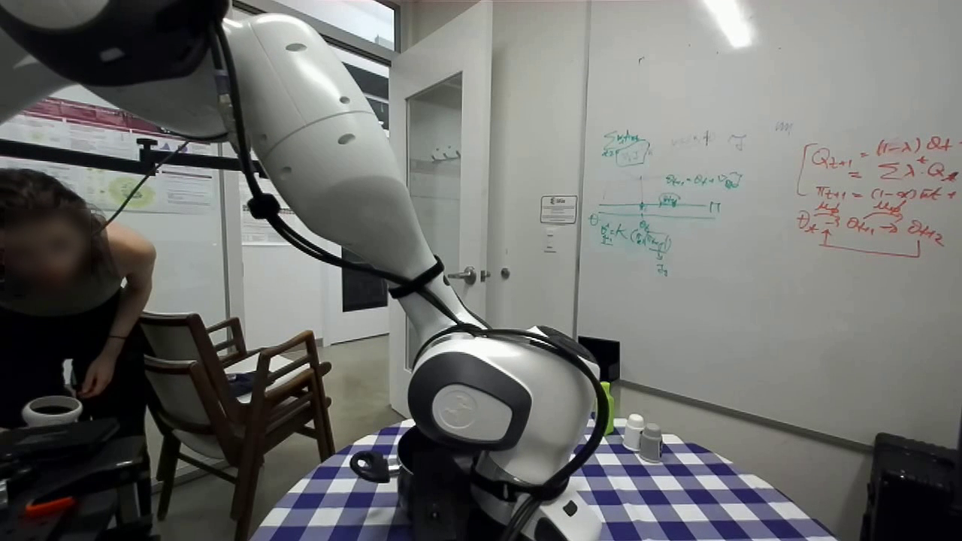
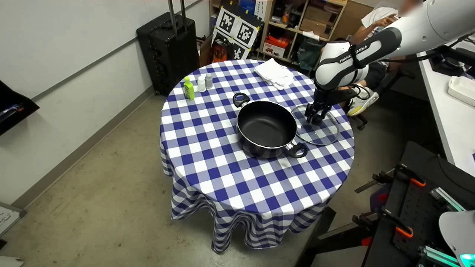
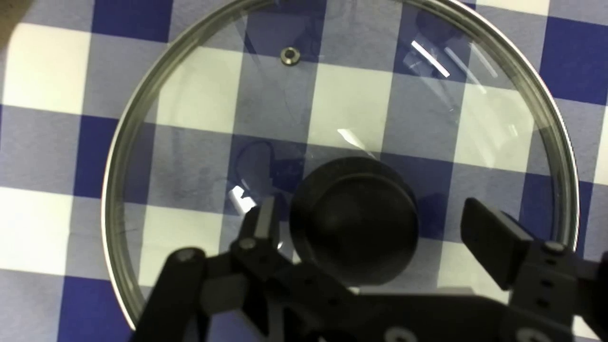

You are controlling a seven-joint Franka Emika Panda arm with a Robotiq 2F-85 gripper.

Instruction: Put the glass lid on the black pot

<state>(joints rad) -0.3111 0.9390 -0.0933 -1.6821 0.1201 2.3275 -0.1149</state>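
The claw [image 3: 370, 223] is spread, and in the wrist view the knob [image 3: 354, 228] of the glass lid [image 3: 342, 109] sits between one finger [image 3: 265, 221], which is close to it, and the other finger [image 3: 491, 242], which stands off with a wide gap. The lid lies flat, knob up, on the checked tablecloth [image 2: 222, 178], directly under the claw. Its metal rim [image 3: 111, 190] runs wide around the knob, and a small vent hole [image 3: 289, 56] shows in the glass, away from the claw.

The black pot [image 2: 266, 126] stands upright just beside the claw, its mouth facing up. One handle [image 2: 298, 150] is on the side nearer the claw, and a second handle [image 2: 241, 99] is on the side away from it. The lid's edge and the pot's side overlap in that exterior view, so I can't say whether they touch.

Past the pot, well apart from the claw, are a green bottle [image 2: 188, 89], a white shaker [image 2: 201, 84] and a grey shaker [image 2: 209, 81]. A crumpled white cloth [image 2: 274, 74] lies nearer the claw than those three. Farther still from the claw, a black suitcase [image 2: 169, 55] stands on the floor. In an exterior view the arm [image 1: 473, 406] above the claw covers most of the pot.
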